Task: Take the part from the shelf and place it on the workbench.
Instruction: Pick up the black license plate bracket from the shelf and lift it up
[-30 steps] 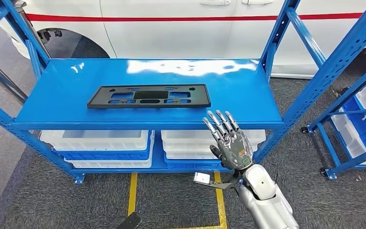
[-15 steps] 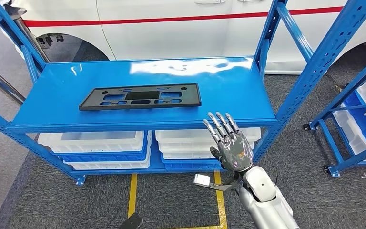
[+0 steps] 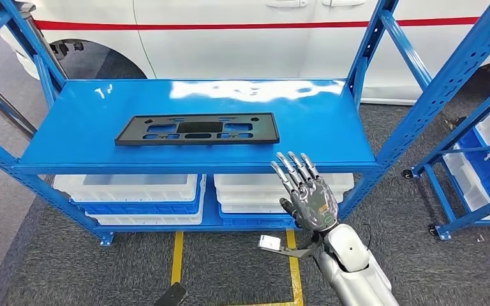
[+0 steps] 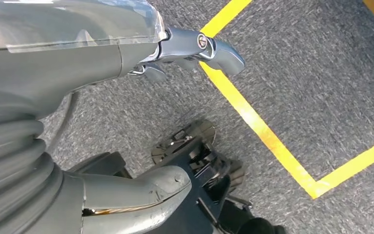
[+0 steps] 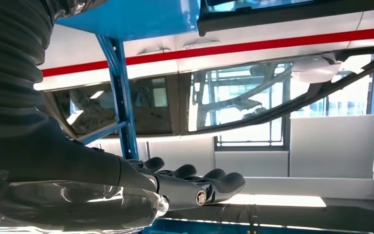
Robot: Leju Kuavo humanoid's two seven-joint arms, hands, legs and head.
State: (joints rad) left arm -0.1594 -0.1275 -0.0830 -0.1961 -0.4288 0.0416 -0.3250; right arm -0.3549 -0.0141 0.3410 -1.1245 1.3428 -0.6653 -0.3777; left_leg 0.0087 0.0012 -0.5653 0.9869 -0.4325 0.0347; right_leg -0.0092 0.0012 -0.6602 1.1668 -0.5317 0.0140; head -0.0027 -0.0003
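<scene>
Head view: the part (image 3: 197, 129), a flat black rectangular panel with cut-outs, lies on the top board of the blue shelf (image 3: 319, 121), lengthwise along the board and a little nearer its front edge than its back edge, about midway between its ends. The right hand (image 3: 307, 194) is raised in front of the shelf's front edge, towards the right-hand end, fingers straight and spread with nothing in them; it is apart from the part and touches neither it nor the board. White bins (image 3: 134, 189) sit on the lower board (blue ones are stacked beneath them). A white car (image 3: 242, 38) with a red stripe stands behind the shelf.

In the left wrist view the left hand (image 4: 126, 195) hangs over grey carpet (image 4: 321, 73) marked with yellow tape (image 4: 268, 136); its grip cannot be made out.
</scene>
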